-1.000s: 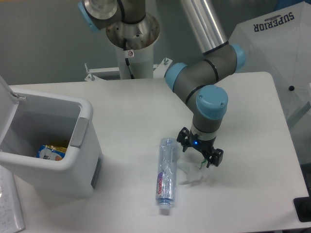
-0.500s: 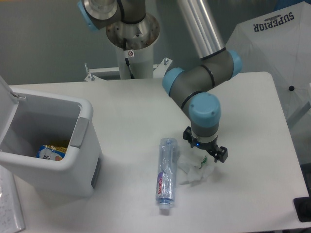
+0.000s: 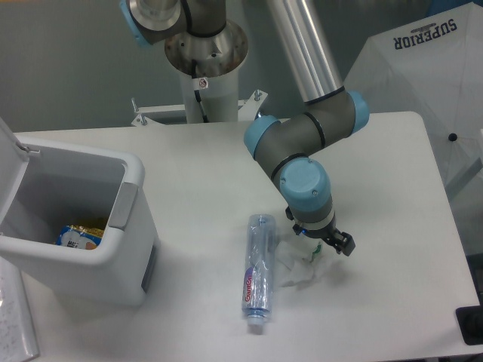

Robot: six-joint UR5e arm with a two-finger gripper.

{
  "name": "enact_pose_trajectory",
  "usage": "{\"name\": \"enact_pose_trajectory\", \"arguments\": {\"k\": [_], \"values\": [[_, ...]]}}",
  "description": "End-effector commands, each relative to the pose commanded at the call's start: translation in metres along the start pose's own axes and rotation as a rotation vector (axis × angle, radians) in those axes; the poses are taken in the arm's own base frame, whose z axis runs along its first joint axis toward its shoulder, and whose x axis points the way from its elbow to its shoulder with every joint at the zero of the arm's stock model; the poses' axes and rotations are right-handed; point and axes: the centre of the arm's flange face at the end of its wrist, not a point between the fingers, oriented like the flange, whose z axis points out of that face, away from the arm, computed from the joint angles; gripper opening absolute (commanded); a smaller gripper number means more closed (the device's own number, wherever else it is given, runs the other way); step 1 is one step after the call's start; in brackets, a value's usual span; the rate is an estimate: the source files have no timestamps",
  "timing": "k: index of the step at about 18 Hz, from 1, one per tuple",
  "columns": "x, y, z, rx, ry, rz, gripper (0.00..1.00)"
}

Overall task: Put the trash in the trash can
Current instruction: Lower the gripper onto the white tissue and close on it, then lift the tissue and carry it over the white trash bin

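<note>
At the left edge of the white worktop (image 3: 204,173) stands the trash can (image 3: 90,249), its lid (image 3: 9,162) tipped open and a blue-and-gold packet (image 3: 79,235) lying inside. Near the middle lies the crushed clear bottle (image 3: 258,270) with its purple-and-red label, lengthwise, cap end toward the front. Just right of it sits the crumpled white wrapper (image 3: 298,265), its green bit up by the pincer (image 3: 323,245), which is lowered onto the wrapper's upper right corner; its fingers are open, not closed on it.
</note>
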Motion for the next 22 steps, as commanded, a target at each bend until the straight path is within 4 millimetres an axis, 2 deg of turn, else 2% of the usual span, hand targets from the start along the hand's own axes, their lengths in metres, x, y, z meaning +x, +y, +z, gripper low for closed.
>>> {"name": "enact_pose_trajectory", "arguments": {"k": [3, 4, 7, 10, 11, 12, 19, 22], "values": [[-0.004, -0.011, 0.002, 0.002, -0.007, 0.000, 0.99], [-0.005, -0.013, 0.003, 0.004, -0.010, 0.001, 0.87], [-0.003, -0.016, 0.006, 0.000, -0.008, 0.011, 0.40], [-0.007, -0.016, 0.000, 0.004, -0.021, 0.001, 0.09], [-0.010, -0.015, -0.004, 0.007, -0.029, -0.001, 0.03], [-0.010, -0.016, -0.006, 0.005, -0.032, 0.000, 0.00], [-0.016, -0.012, -0.023, 0.006, -0.064, -0.013, 0.00], [-0.020, -0.009, -0.039, 0.025, -0.083, -0.021, 0.00]]}}
